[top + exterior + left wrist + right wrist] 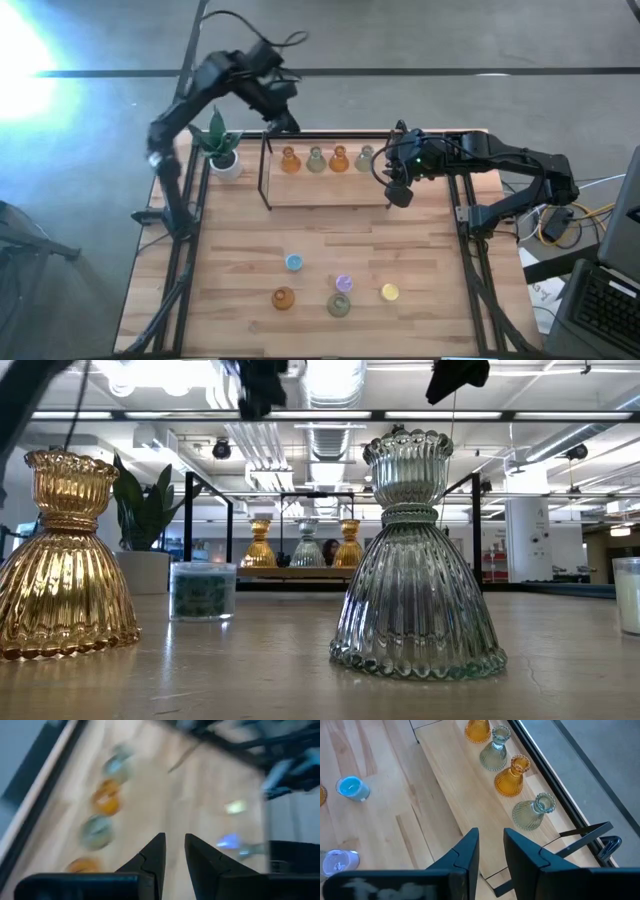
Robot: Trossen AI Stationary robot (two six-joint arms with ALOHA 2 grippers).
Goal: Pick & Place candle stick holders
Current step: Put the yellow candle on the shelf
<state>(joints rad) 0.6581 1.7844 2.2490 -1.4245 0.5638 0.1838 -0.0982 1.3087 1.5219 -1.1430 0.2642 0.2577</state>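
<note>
A: What sits nearest the front edge of the bench (230,260)?

B: An amber holder (284,298) and an olive-green holder (339,305) stand side by side, apart from each other. In the low view they loom large, both upright, gold on one side and clear green on the other.

A: And just behind those?

B: Three small round pieces — a blue one (293,262), a purple one (344,284) just behind the green holder, and a yellow one (390,292) off toward the right arm's side. None touches another.

A: Farther back?

B: A low shelf (330,190) inside a black frame, with four holders in a row along its rear: amber (290,160), green (316,160), amber (339,159), green (365,158). All four stand upright, close together.

A: Where are the hands?

B: The right hand (398,192) hangs above the shelf's end, beside the last green holder, its fingers a narrow gap apart and gripping nothing. The left hand (284,122) hovers over the shelf's rear corner near the first amber holder, fingers likewise slightly parted and empty.

A: Anything else back there?

B: A potted plant (220,145) in a white pot — at the far corner, beside the left arm.
</note>
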